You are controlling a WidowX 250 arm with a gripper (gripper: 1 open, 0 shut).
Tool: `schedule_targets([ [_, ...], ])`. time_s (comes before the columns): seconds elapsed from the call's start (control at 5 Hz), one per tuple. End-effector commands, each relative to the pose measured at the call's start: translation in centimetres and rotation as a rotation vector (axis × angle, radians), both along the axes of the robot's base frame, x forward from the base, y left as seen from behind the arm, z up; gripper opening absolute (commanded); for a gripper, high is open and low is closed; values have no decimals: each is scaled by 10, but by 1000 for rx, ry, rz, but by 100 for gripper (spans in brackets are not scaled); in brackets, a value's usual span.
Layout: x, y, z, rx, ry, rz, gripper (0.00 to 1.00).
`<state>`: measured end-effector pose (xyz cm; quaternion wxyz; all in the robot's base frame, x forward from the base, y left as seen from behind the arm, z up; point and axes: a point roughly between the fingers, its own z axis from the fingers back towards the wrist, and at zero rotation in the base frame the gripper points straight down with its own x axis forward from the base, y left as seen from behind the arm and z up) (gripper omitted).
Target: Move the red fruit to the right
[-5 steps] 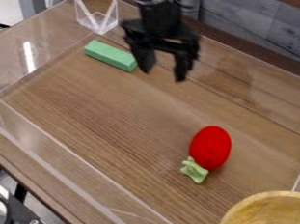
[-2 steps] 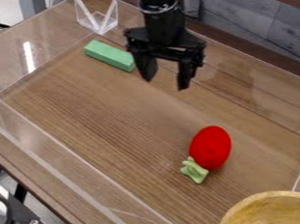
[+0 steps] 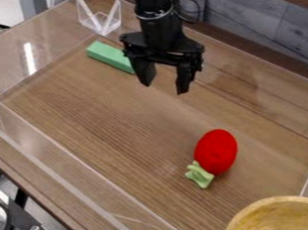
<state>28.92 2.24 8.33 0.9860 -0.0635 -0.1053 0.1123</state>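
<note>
Nearest, a wooden bowl (image 3: 279, 227) pokes in at the lower right corner. Just beyond it the red fruit (image 3: 217, 150) lies on the wood-grain table (image 3: 102, 133), right of centre, its pale green stem (image 3: 200, 174) pointing toward the camera. Farther back, the gripper (image 3: 164, 77) hangs above the table, pointing down, fingers spread, nothing between them; well apart from the fruit. Left of it lies a green block (image 3: 110, 55). Clear walls (image 3: 33, 183) ring the surface.
</note>
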Motion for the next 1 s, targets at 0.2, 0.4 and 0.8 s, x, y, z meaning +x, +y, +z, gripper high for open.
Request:
schedule_targets([
  [0.2,24,8,13,14,-63,43,100],
  [0.4,34,9,13,12,-64,41,100],
  [0.8,48,9,10,4,-59,57,100],
])
